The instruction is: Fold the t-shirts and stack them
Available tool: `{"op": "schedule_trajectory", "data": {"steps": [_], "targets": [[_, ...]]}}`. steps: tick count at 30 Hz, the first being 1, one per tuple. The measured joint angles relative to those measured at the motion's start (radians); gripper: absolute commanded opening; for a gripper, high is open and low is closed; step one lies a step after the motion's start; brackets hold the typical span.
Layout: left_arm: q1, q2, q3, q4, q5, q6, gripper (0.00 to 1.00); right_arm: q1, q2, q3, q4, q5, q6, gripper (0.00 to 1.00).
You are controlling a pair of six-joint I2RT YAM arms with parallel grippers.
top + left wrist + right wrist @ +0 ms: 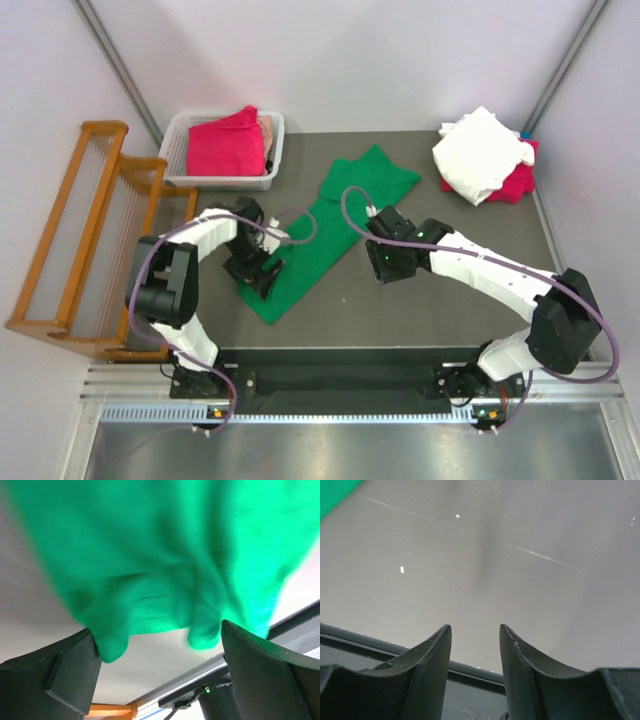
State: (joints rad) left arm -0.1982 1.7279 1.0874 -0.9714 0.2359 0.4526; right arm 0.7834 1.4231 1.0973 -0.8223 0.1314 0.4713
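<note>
Green cloth took up the middle of the dark table (pixel 450 300). The green t-shirt (pixel 335 215) lay flat in a long diagonal band, its far end toward the back of the table and its near end toward the left arm's base.

The left gripper (pixel 256 278) hung over that near end. From the left wrist, the left gripper (pixel 157 630) had its 2 fingers (pixel 60 675) spread wide, with nothing clamped between them. The green t-shirt (pixel 160 555) was rumpled just ahead of them (the cloth was blurred there, so contact with the tips could not be judged).

The right gripper (pixel 386 266) sat just beside the shirt's right edge, roughly midway along the band. From the right wrist, the right gripper (pixel 475 627) showed a narrow gap between its 2 fingers (pixel 427 670), and that gap was empty. Beyond them lay bare table (pixel 530 580), and a sliver of the green t-shirt (pixel 332 495) showed in the upper left corner.

At the far right corner, well apart from both grippers, a white t-shirt (pixel 480 155) lay heaped on a crimson t-shirt (pixel 517 185). At the far left corner a folded crimson shirt (pixel 222 145) filled most of the white basket (pixel 178 135), with a paler pink cloth (pixel 266 131) just beside it. An orange wooden rack (pixel 80 230) stood off the table's left side.
</note>
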Motion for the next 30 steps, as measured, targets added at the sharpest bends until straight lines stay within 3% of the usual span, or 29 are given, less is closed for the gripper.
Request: {"op": "schedule_trajectory", "data": {"steps": [7, 20, 24, 30], "targets": [[-0.187, -0.050, -0.039, -0.014, -0.017, -0.015, 0.99, 0.000, 0.021, -0.022, 0.017, 0.006, -0.001, 0.41], [-0.187, -0.047, -0.052, -0.003, -0.054, -0.028, 0.99, -0.023, 0.017, -0.082, 0.037, 0.007, -0.007, 0.31], [-0.165, -0.021, -0.064, 0.016, -0.076, -0.035, 0.99, -0.025, 0.016, -0.090, 0.039, 0.006, -0.007, 0.32], [0.040, 0.001, -0.022, 0.004, -0.004, -0.030, 0.99, -0.027, 0.016, -0.090, 0.045, 0.006, -0.007, 0.33]]}}
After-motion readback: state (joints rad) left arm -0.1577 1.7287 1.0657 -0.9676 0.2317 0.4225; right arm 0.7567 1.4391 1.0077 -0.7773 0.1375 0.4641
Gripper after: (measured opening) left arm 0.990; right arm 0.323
